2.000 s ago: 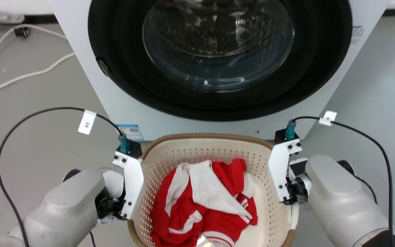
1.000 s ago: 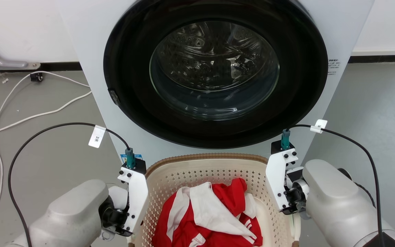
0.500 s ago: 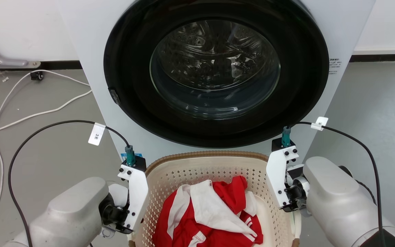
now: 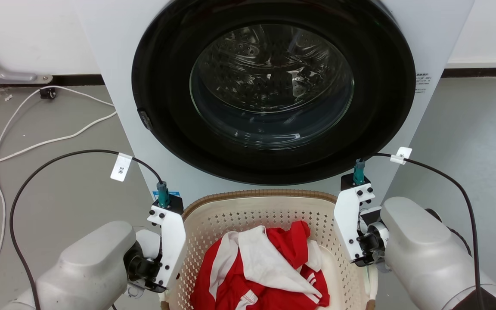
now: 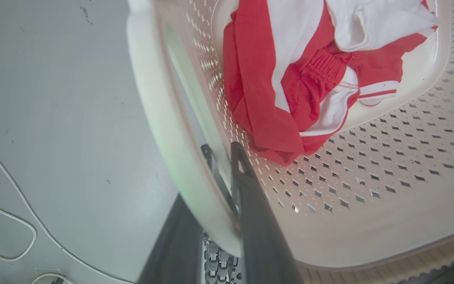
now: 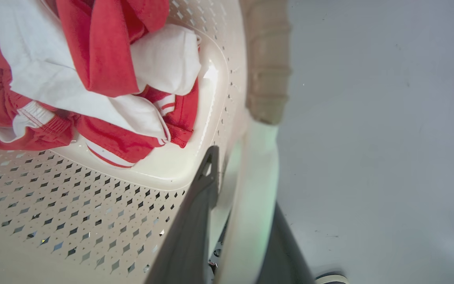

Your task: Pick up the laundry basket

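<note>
The cream laundry basket [image 4: 256, 211] with its brown woven-look rim sits low in the head view, between my two wrists, holding red and white clothes [image 4: 265, 271]. In the left wrist view my left gripper [image 5: 211, 173] is shut on the basket's white side handle [image 5: 160, 118], one finger inside the perforated wall [image 5: 369, 177] and one outside. My right gripper [image 6: 242, 177] is shut the same way on the other white handle [image 6: 250, 197], below the brown rim [image 6: 266, 59]. In the head view the white wrist brackets [image 4: 168, 241] hide the fingers.
The white washing machine [image 4: 110, 86] stands right behind the basket, its round glass door [image 4: 271, 86] shut. White cables [image 4: 37, 142] lie on the grey floor to the left. Black cables [image 4: 58, 157] arc up from both wrists. Bare floor [image 4: 467, 129] lies to the right.
The camera has risen, so the washer shows lower in the picture. The basket's rim has come up against the washer's front, with both grippers on it. The last half second shows almost no movement.
</note>
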{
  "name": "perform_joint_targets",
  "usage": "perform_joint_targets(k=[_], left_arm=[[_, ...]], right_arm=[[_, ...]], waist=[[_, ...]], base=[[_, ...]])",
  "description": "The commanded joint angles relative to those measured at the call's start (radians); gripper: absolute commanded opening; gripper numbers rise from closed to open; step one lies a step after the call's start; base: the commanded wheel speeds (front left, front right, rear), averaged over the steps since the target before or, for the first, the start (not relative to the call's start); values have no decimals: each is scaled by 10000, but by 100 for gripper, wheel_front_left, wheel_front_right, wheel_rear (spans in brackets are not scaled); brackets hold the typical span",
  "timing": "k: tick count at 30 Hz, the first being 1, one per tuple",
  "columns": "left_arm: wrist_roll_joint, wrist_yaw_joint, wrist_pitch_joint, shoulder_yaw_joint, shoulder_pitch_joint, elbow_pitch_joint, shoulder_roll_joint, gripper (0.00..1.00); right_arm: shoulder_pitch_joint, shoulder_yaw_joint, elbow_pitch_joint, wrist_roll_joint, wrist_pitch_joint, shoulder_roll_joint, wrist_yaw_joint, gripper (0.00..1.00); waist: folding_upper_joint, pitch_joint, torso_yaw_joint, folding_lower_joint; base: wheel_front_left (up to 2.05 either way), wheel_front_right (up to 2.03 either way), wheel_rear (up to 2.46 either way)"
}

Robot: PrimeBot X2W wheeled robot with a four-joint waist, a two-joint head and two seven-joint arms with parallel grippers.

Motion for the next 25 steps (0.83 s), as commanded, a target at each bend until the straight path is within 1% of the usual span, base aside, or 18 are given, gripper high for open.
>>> perform_joint_targets(k=[1, 6, 25], left_arm=[[97, -34, 70, -54, -71, -18, 12, 0], [-25, -34, 17, -52, -76, 7, 7, 0], [74, -33, 79, -53, -143, 92, -55, 0]], right_arm=[[-160, 65, -91, -13, -19, 8, 53, 0], [-170, 107, -15, 64, -47, 8, 53, 0], [-292, 293, 126, 276, -147, 10, 53, 0]], waist=[[0, 0, 1, 0], [0, -5, 11, 0], [0, 10, 49, 0]], base=[[0, 0, 0], [0, 0, 0], [0, 0, 0]])
